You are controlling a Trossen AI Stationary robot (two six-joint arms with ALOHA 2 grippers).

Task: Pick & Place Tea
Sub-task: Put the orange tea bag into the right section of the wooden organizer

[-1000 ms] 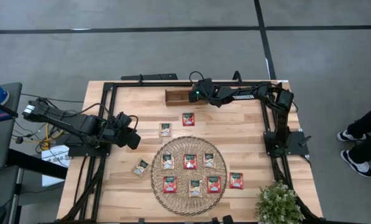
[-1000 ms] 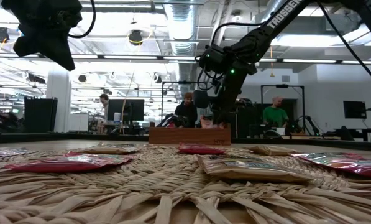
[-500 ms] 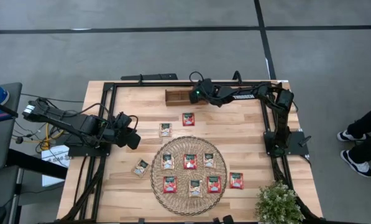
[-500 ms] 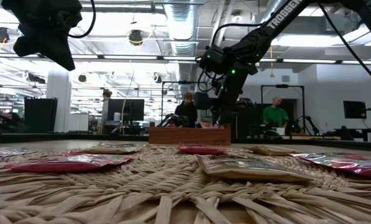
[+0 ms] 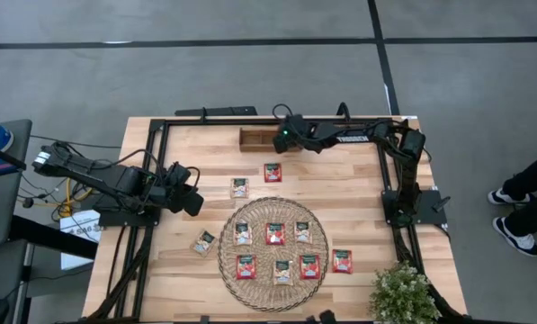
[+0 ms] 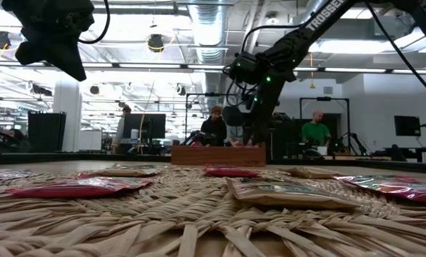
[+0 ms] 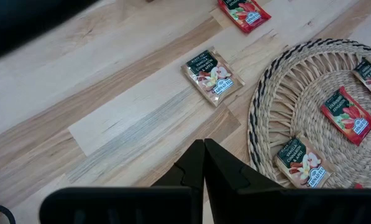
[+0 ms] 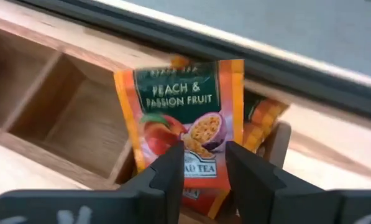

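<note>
Tea sachets (image 5: 274, 233) lay mostly on the round woven mat (image 5: 250, 212) at about 6 o'clock on the surface (image 5: 340, 184), with others on bare wood just off its rim at 12, 4 and 8 o'clock, and one orange sachet (image 8: 188, 127) upright at the wooden tray (image 5: 255, 138) at 12 o'clock. The right gripper (image 8: 204, 168) hung over the tray's end compartment with its fingers (image 8: 166, 171) parted about a quarter of the way, one on each side of that sachet's lower edge; whether they pinched it or had let go, I cannot tell. To release well, the judgement was to open fully while the packet leaned against the sachets already filed behind it, then rise straight up so neither finger dragged it back out or tipped it over the divider.

The left gripper (image 7: 204, 163) waited at 9 o'clock, fingers pressed together on nothing.

Readable print: "PEACH & PASSION FRUIT" on the green band and "TEA" lower down on the orange sachet. A cream sachet (image 7: 214, 76) in the left wrist view carried lettering too small to read with confidence
</note>
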